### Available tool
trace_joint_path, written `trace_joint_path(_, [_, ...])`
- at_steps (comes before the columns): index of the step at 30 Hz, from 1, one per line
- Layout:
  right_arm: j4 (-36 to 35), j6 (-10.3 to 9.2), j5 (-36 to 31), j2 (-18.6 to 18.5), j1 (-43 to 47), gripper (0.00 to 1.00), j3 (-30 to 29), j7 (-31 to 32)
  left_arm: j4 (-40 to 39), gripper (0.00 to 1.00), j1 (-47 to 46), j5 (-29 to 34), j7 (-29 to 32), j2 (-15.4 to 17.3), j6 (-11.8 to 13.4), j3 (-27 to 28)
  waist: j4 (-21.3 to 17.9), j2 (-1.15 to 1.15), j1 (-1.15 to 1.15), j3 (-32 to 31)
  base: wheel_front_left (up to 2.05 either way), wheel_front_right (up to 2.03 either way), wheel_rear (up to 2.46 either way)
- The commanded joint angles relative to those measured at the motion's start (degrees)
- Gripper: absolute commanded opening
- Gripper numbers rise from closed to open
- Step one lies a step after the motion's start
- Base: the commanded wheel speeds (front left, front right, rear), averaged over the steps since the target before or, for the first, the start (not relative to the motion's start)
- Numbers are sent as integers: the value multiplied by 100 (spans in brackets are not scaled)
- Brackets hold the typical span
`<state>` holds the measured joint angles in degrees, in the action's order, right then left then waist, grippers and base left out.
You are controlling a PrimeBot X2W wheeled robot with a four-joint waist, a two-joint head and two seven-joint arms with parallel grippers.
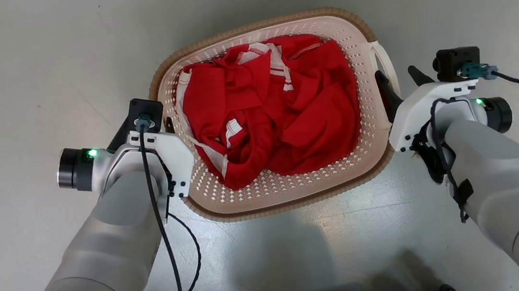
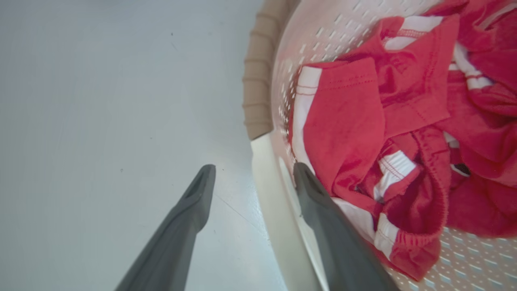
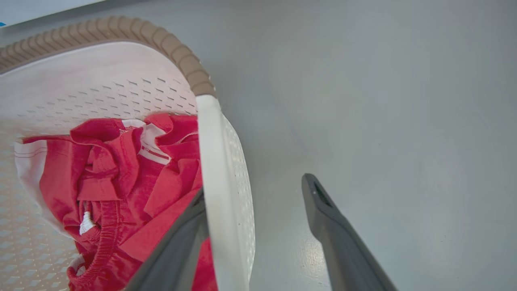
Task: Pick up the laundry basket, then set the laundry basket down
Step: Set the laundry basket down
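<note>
Laundry basket [image 1: 283, 189] first: sat between the two arms, low over the grey floor [image 1: 29, 63], mouth turned straight up at the head camera. Resting on that floor or just clear of it: could not tell. Ran its long axis left to right, from one short end to the other, slightly skewed, with the right end farther from the robot than the left. Carried a crumpled red garment [image 1: 285, 118] with white trim, heaped in the basket's middle.

From the head view: took in the whole rounded outline and the brown rim [image 1: 295, 205], with both wrists close against the basket's short ends and a white side handle [image 1: 387, 62] standing out at the right end.

From the left wrist view: found the left gripper [image 2: 254, 167] spread wide astride the basket's left wall, one finger inside by the red cloth, the other outside over bare floor, clamping nothing.

From the right wrist view: found the right gripper [image 3: 254, 186] likewise spread wide, one finger inside the basket behind the handle, the other well outside it, closed on nothing.
</note>
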<state>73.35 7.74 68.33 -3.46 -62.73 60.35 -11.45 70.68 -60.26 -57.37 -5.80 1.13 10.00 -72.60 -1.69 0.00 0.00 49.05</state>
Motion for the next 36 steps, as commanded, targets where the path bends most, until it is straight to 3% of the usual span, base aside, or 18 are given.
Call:
trace_joint_path(1, [60,-25,-52,-45,218,100,10,-75,39,100,63,5,-75,175,14,37,7,0,0,-2,0,0,0])
trace_joint_path(11, [60,-25,-169,33,257,100,34,8,-127,100,80,-147,-191,175,-129,54,30,0,0,-38,0,0,0])
trace_joint_path(20, [60,-25,-231,53,319,100,59,21,-241,100,170,-254,-150,175,-90,33,29,0,0,-155,0,0,0])
trace_joint_path(36, [-53,-25,-72,57,679,100,162,78,-505,100,676,-647,-183,175,-57,26,38,0,0,-1090,0,0,0])
